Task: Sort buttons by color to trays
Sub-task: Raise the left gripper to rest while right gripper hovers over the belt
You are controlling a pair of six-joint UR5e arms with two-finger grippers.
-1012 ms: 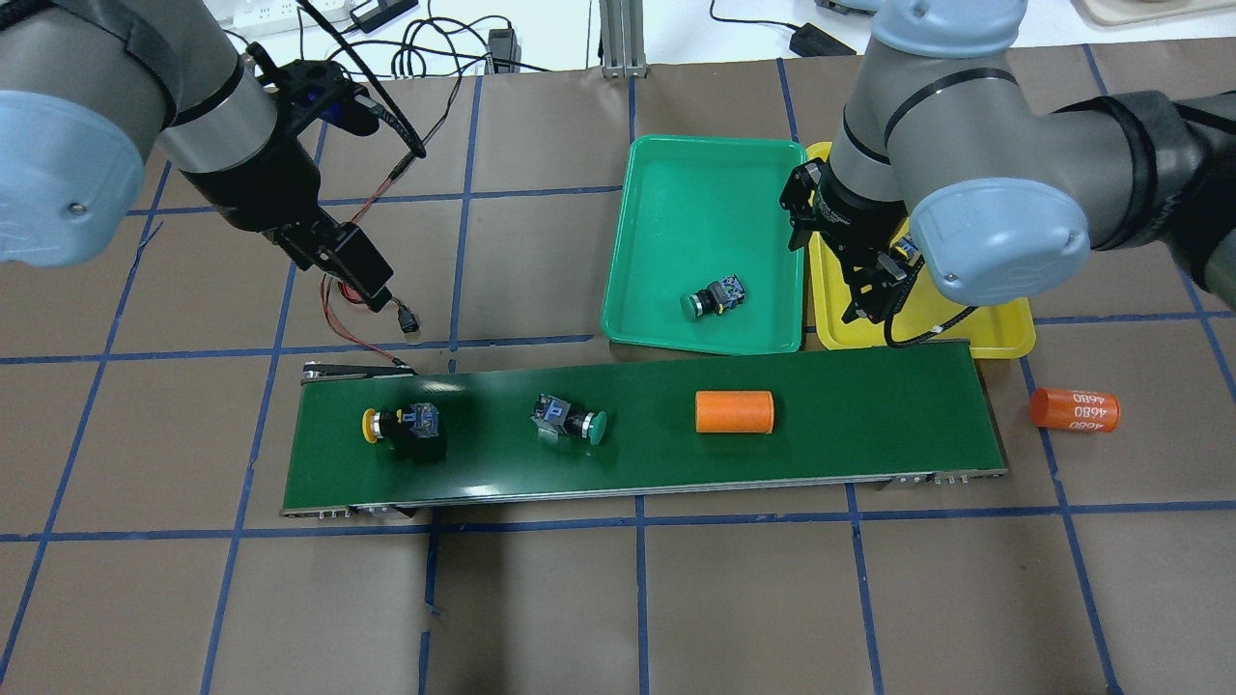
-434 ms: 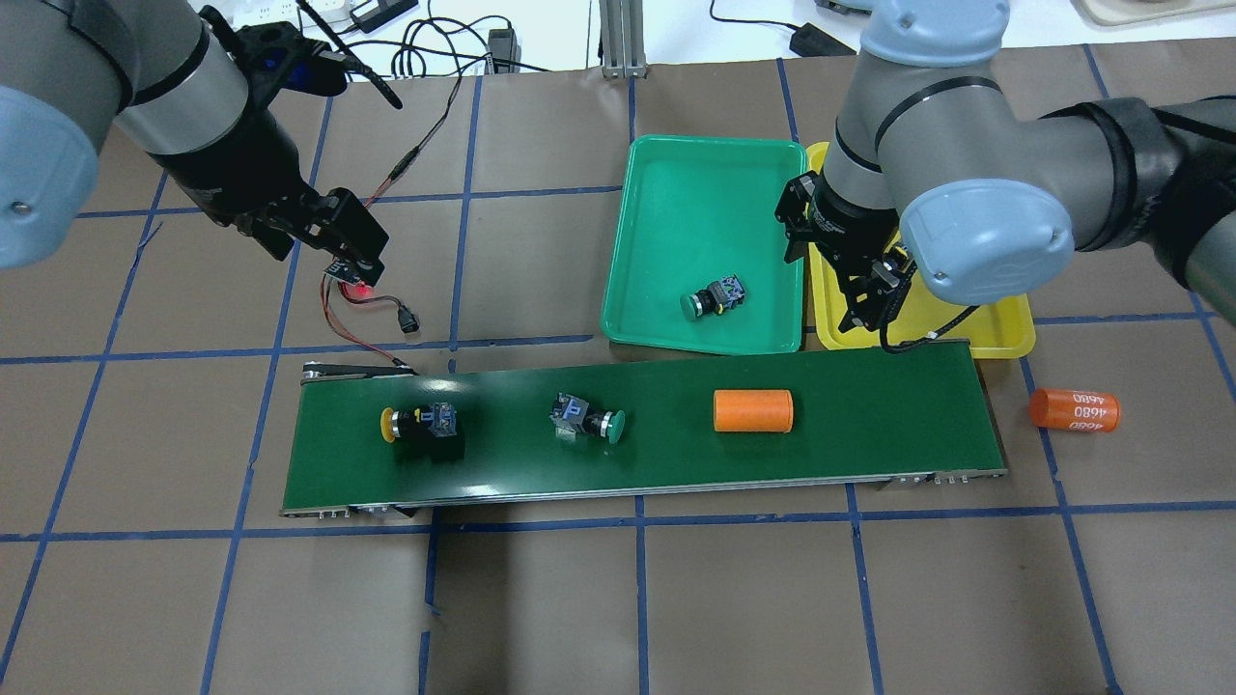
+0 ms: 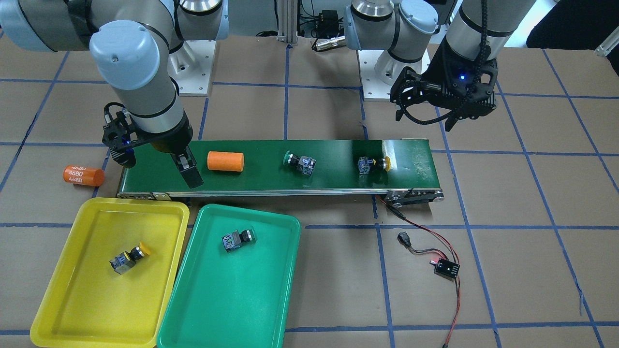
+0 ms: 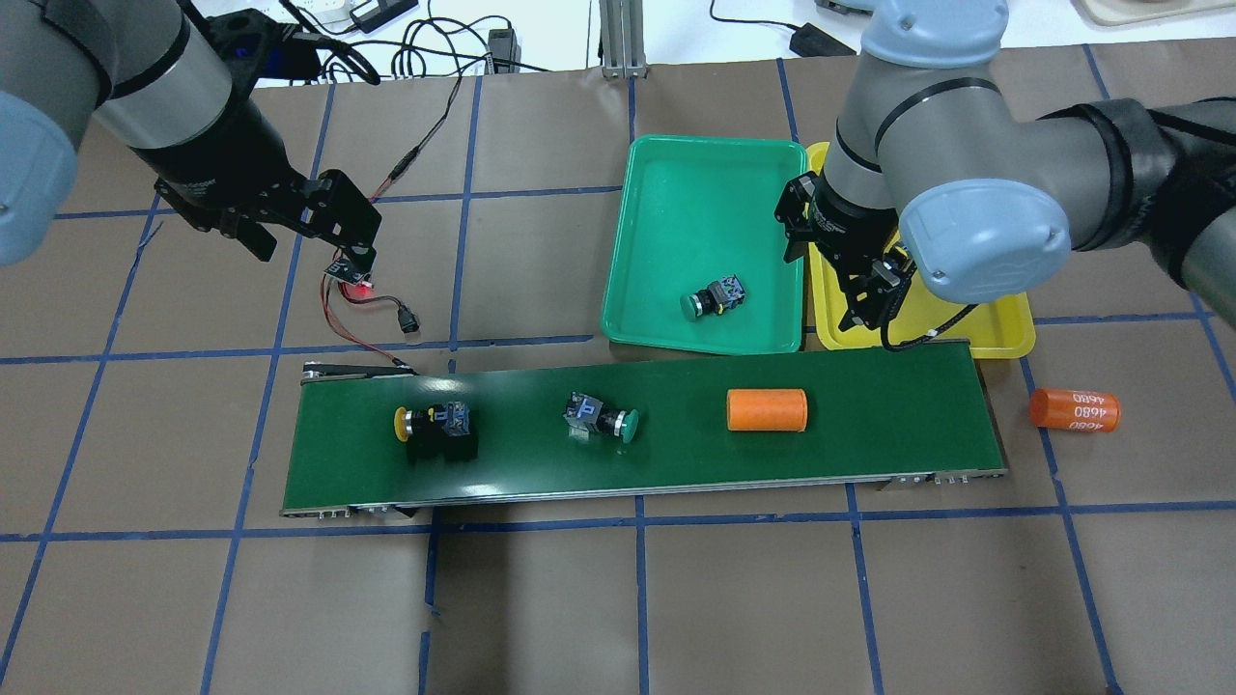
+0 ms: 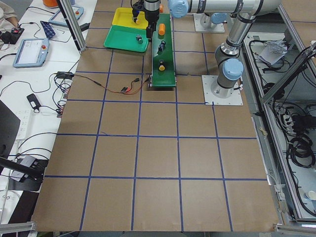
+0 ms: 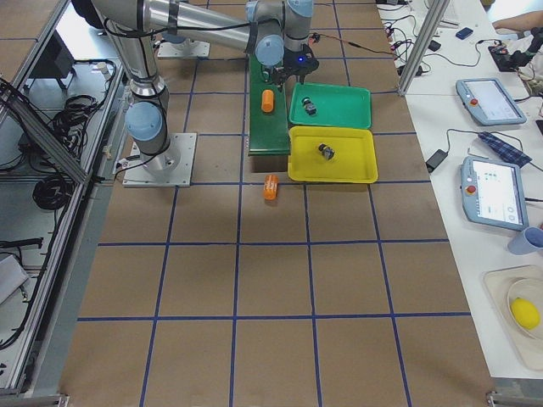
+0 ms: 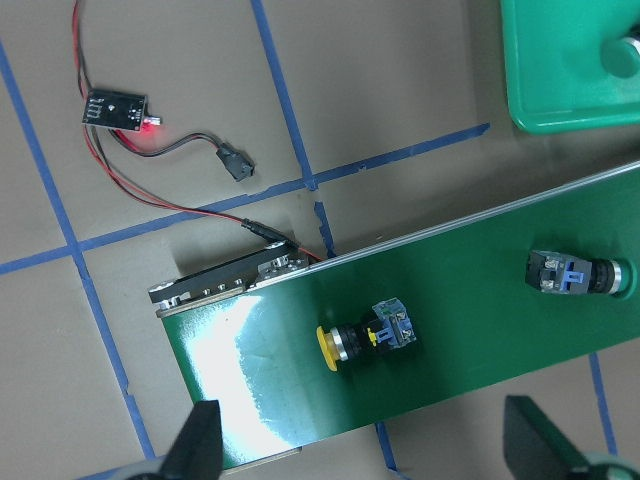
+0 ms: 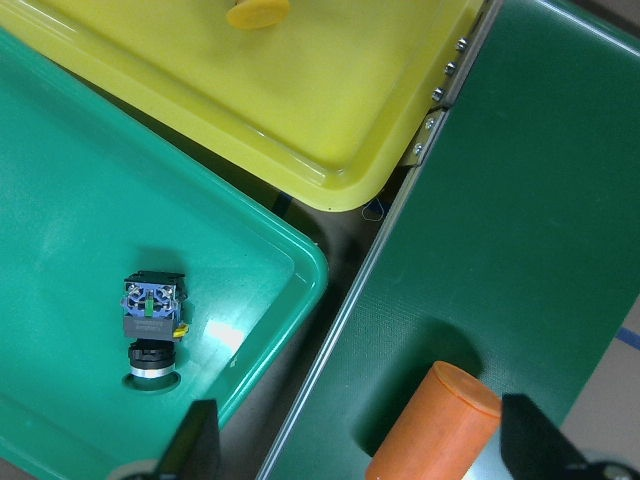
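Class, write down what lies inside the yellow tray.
One yellow-capped button lies on its side inside the yellow tray; nothing else shows there. In the overhead view the right arm covers much of the tray.

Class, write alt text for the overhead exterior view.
A dark green conveyor belt carries a yellow button, a green button and an orange cylinder. Beyond it, a green tray holds a second green button, beside a yellow tray.

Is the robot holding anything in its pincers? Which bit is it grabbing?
Nothing is held. The left pincer and the right pincer are both open and empty.
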